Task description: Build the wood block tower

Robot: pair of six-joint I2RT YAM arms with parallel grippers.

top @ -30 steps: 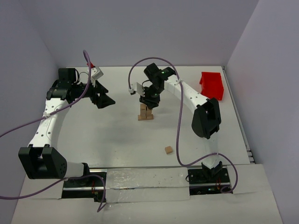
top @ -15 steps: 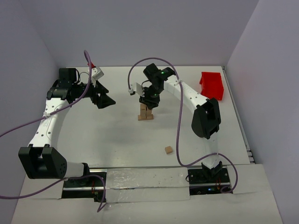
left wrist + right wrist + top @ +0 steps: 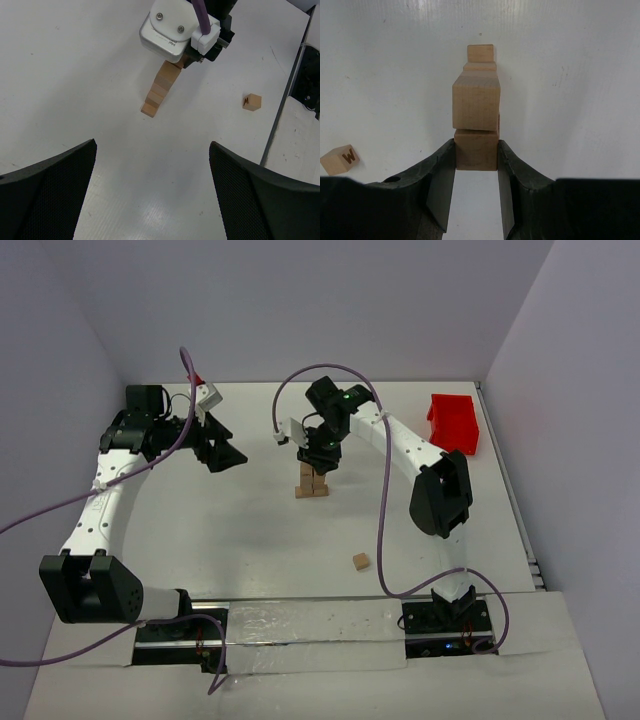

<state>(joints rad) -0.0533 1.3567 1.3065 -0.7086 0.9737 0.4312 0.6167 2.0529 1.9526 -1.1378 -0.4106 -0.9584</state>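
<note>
The right end effector (image 3: 476, 145) clamps one light-brown wooden cube (image 3: 476, 156) atop the single cube tower (image 3: 312, 483). The left end effector (image 3: 152, 145) stands wide, empty. One loose cube (image 3: 361, 561) lies apart.

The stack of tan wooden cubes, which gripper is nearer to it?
Right. The right gripper is over the stack of tan wooden cubes, shut on its top cube; the left gripper hangs open, well off to its left.
</note>
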